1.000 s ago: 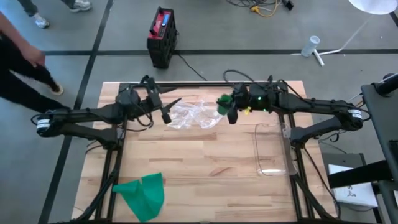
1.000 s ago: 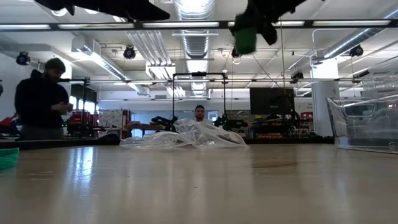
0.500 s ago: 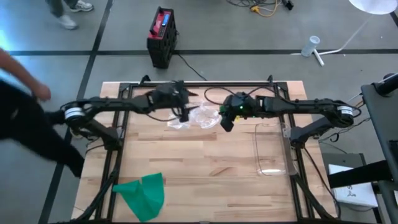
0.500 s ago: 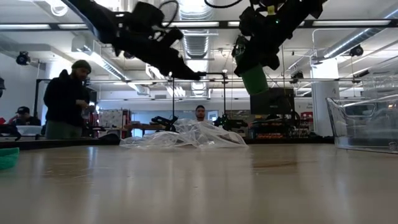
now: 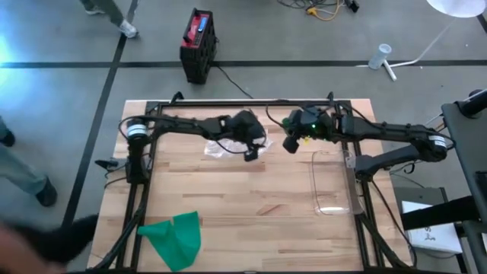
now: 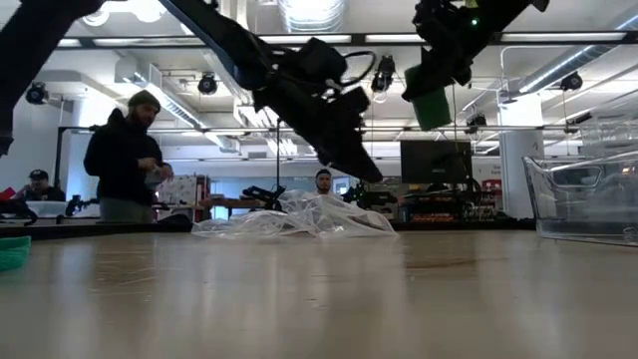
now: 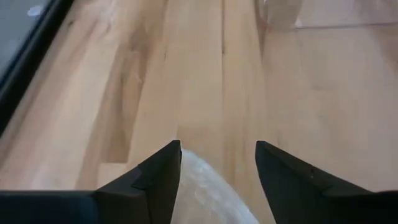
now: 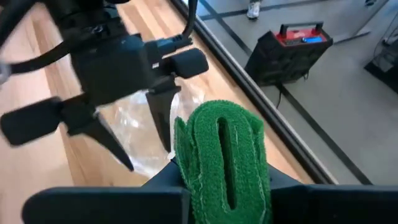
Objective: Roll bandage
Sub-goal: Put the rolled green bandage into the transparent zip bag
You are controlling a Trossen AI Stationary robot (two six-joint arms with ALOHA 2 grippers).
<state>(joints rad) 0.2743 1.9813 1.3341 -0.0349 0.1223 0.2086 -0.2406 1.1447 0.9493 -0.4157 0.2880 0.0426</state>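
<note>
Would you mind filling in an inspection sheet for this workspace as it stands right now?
Surface: wooden table, bare in the middle.
Job's things: rolled green bandage clamped in the right gripper, raised above the table; green bandage sheet at the near left corner.
Clutter: crumpled clear plastic bag at the far side; clear container on the right.
Grippers: left gripper open, over the bag.
Cables: cords along both arms and on the floor.
Surroundings: red-and-black box; a person standing behind the table.

No text, label, brand or number can be read on anything here
</note>
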